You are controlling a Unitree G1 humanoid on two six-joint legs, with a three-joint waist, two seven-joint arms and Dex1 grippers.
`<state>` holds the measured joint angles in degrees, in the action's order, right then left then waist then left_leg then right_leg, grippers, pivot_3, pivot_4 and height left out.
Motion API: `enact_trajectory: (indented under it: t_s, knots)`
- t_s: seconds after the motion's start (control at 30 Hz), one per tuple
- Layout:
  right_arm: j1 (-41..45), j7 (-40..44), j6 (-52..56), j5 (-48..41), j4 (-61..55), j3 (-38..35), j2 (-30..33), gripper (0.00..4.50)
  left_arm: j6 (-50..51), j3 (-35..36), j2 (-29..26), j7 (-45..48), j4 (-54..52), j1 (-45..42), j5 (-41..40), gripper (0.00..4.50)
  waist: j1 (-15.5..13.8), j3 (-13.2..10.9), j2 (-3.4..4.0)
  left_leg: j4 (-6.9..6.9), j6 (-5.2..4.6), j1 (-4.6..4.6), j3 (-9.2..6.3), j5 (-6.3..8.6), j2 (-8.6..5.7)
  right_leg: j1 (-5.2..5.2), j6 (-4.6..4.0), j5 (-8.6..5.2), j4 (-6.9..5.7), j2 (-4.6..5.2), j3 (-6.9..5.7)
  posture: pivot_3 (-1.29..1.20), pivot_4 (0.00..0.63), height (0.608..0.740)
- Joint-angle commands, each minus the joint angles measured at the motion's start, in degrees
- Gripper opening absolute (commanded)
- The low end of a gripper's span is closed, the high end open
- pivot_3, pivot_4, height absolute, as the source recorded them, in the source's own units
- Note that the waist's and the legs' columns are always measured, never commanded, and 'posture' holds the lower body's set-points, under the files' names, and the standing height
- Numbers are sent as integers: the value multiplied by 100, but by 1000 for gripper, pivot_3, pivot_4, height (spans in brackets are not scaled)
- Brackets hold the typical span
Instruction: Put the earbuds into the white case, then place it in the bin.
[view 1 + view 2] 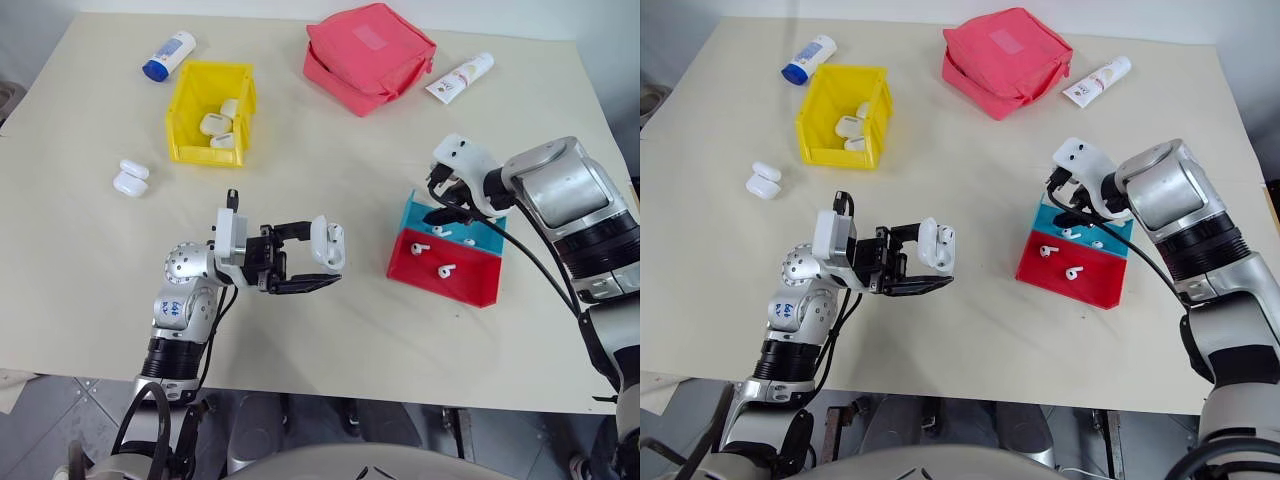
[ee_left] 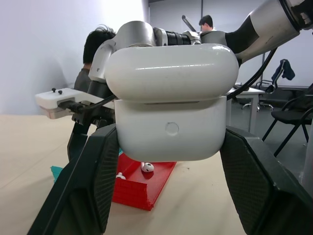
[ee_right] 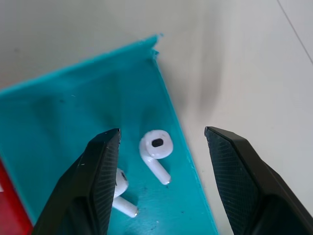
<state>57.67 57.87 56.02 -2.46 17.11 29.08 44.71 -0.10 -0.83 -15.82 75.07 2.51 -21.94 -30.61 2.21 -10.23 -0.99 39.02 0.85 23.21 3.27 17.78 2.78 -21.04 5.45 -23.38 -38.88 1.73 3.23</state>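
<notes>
Left gripper point(image 1: 318, 262) clamps one white case point(image 1: 327, 243), right gripper point(image 3: 161, 161) open over teal tray point(image 3: 58, 112) with two earbuds point(image 3: 156, 147); yellow bin point(image 1: 190, 110) holds three cases, no legible writing.

Glossy white plastic case point(image 2: 168, 110), smooth teal plastic tray point(image 3: 73, 122), matt beige table point(image 1: 330, 310)

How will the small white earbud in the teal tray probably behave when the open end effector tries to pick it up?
The earbud looks glossy and hard, so it may slip between the fingers of the right end effector. Its round head and thin stem suggest it could roll or pivot. It is tiny, probably very light, and may skid on the teal tray.
</notes>
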Motion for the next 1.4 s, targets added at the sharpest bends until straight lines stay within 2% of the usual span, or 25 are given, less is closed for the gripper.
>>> enact_trajectory:
  t_s: [0.03, 0.27, 0.77, 0.87, 1.03, 1.27, 1.4]
  knots:
    - [162, 60, -136, 175, 87, -46, -44, 2874, -37, 11, -22, -28, -267, 53, -164, 2769, 8, 0, 0, 0, 0, 0, 1, 0, 0, 0, 0, 0, 0, 0, 0, 0, 150, 740]
    - [205, 155, -307, 471, 389, 34, -153, 2874, -41, 20, -46, -82, -324, 98, -151, 2769, 97, 0, 0, 3, 1, 0, 1, -1, 0, 1, 0, 0, -1, 1, 0, 0, 150, 740]
    - [253, 554, -374, 913, 475, 59, -219, 2874, -59, 26, -75, -152, -340, 97, -133, 2769, 103, 0, 0, 4, 1, 0, 1, -1, -1, 1, 0, 0, -3, 2, 0, 0, 150, 740]
    - [235, 574, -390, 939, 498, 29, -257, 2258, -67, 28, -77, -157, -343, 102, -131, 2769, 105, 0, 0, 5, 2, 0, 1, -1, -1, 2, 0, 0, -3, 2, 0, 0, 150, 740]
    - [205, 600, -405, 967, 479, 14, -269, 549, -74, 32, -81, -165, -334, 96, -124, 2769, 104, 0, 0, 6, 2, -1, 0, -1, -1, 1, 0, 0, -4, 2, -1, 0, 150, 740]
    - [243, 474, -502, 881, 466, -300, -360, 476, -92, 31, -92, -153, -278, 61, -118, 2769, 107, 0, 0, 6, 2, 0, 1, -1, -1, 0, 0, 0, -6, 3, 0, 0, 150, 740]
    - [90, 457, -380, 310, -26, -1052, -485, 476, -118, 22, -80, -133, -204, 17, -106, 2769, 110, 0, 1, 6, 3, 0, 3, -2, -1, -3, 0, 0, -11, 2, 0, 0, 150, 740]
